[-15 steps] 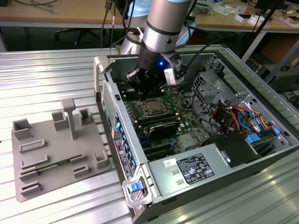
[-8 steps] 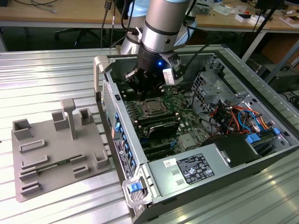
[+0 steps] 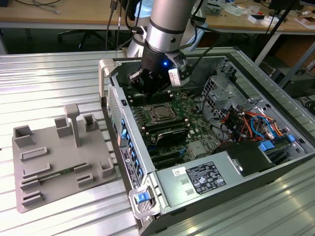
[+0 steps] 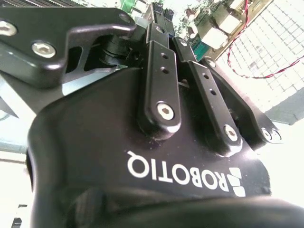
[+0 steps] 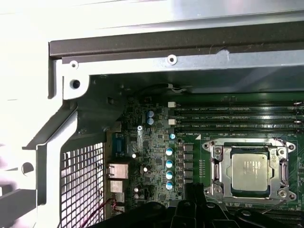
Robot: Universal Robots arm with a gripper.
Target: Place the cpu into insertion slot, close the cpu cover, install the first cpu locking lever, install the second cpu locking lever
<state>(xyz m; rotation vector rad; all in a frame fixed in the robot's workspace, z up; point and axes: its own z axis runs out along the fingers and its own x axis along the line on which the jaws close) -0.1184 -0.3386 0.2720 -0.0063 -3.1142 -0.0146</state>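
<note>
Your gripper (image 3: 150, 84) hangs over the motherboard, fingers (image 4: 159, 80) apparently pressed together and empty. The cpu (image 5: 250, 172) sits in the insertion slot (image 5: 216, 167), cpu cover (image 5: 281, 164) down around it, just beside the fingertips, toward the exterior view's right.

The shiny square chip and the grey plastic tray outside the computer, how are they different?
The silvery square metal-topped cpu sits inside the open computer case, while the grey plastic tray lies outside it on the ribbed metal table. The cpu looks far smaller than the tray. The cpu is flat and shiny; the tray is dull, with raised blocks and a post. Both lie flat, and the gripper touches neither.
</note>
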